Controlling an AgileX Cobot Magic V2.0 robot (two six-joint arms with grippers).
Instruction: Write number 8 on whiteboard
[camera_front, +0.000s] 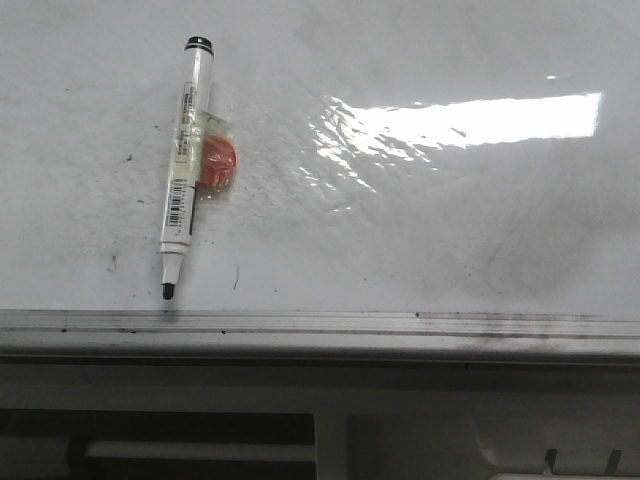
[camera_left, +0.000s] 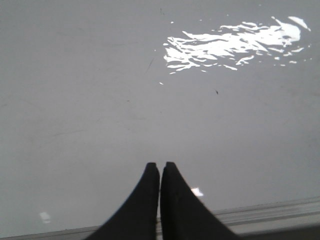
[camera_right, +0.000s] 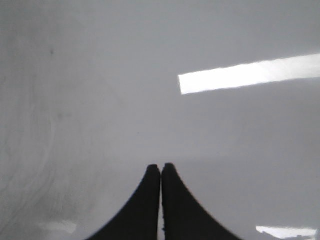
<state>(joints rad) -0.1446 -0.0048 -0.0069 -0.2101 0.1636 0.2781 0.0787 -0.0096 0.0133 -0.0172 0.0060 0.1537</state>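
Note:
The whiteboard (camera_front: 420, 220) is a glossy white surface with faint grey smudges, black specks and a silver rail (camera_front: 320, 325) along its near edge. No number 8 shows on it. A white marker (camera_front: 184, 160) with a black uncapped tip lies on the board at the left, tip toward the rail, with an orange object taped to its barrel (camera_front: 217, 163). Neither gripper shows in the front view. My left gripper (camera_left: 160, 165) is shut and empty above bare board near the rail (camera_left: 270, 212). My right gripper (camera_right: 161, 166) is shut and empty above bare board (camera_right: 100, 100).
A white panel with dark slots (camera_front: 200, 440) lies past the rail at the front. A bright light reflection (camera_front: 470, 120) sits on the board's right half. Faint erased traces (camera_front: 520, 250) mark the board at the right.

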